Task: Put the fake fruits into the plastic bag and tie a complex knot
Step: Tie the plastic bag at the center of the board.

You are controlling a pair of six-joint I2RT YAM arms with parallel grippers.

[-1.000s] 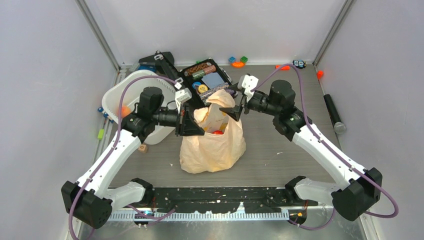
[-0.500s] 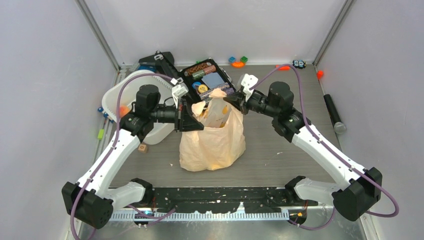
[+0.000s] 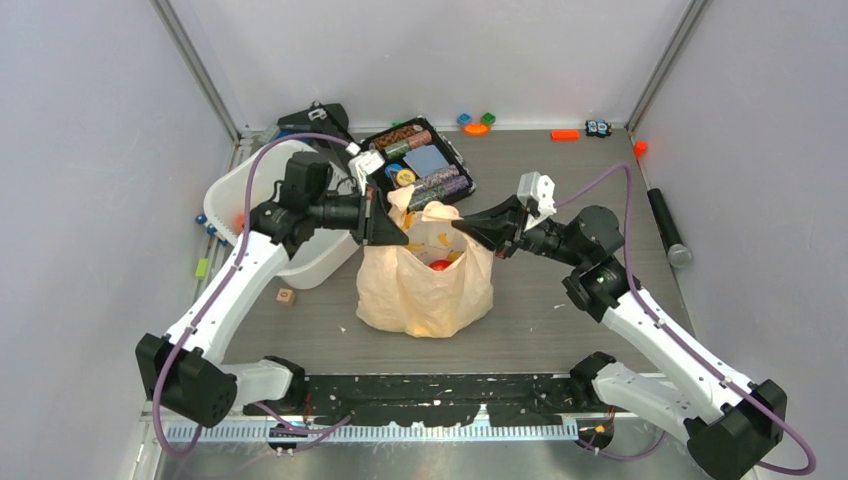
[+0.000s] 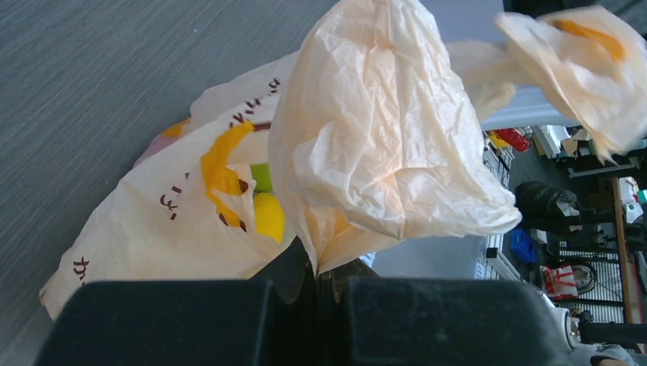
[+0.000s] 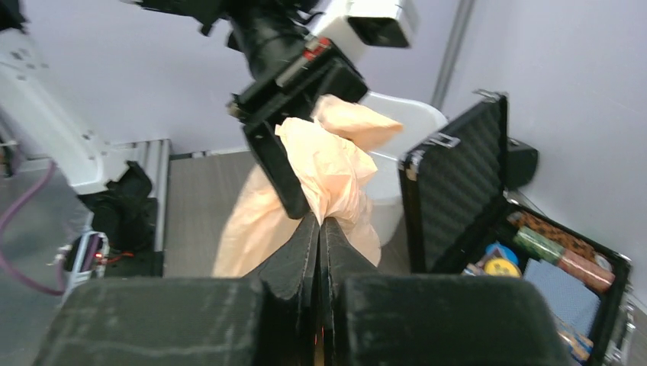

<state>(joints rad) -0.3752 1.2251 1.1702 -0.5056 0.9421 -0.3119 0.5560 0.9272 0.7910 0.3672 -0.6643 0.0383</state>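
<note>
The plastic bag stands in the middle of the table, pale peach and crinkled, its mouth pulled apart. Through the mouth a red fruit shows; the left wrist view shows a yellow fruit and a green one inside. My left gripper is shut on the bag's left handle, which bunches out of the jaws. On the bag's right side my right gripper is shut on the other handle, which is pinched between the closed jaws.
A white tub stands left of the bag, under the left arm. Behind the bag lies an open black case of small items. Small coloured blocks lie along the back edge, and a black cylinder lies at the right.
My right gripper was open beside the bag's top; it has shut on the right handle and drawn it toward me, the arm swinging right. The left gripper kept its hold.
</note>
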